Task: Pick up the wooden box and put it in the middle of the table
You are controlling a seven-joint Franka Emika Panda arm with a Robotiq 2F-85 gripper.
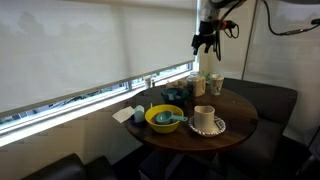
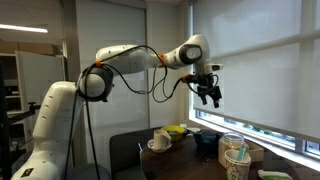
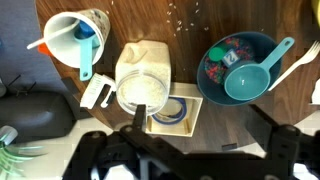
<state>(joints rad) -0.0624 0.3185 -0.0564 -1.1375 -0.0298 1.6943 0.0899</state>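
Note:
The wooden box [image 3: 188, 124] is a small pale tan open box with a blue ring inside. In the wrist view it sits on the dark brown table [image 3: 200, 30], partly under a clear jar [image 3: 143, 85]. I can make the box out in the second exterior view. My gripper [image 3: 198, 135] is open and empty, with its dark fingers framing the bottom of the wrist view, high up and off to one side of the box. In both exterior views the gripper [image 1: 205, 42] [image 2: 208, 94] hangs high above the back edge of the round table [image 1: 240, 122] [image 2: 190, 166].
A blue bowl with a teal scoop [image 3: 235, 65] lies right of the box and a white cup with a teal utensil [image 3: 68, 38] lies left. A yellow bowl [image 1: 165, 118] and a white mug [image 1: 204, 117] on a plate stand nearer the front. Window blinds run behind the table.

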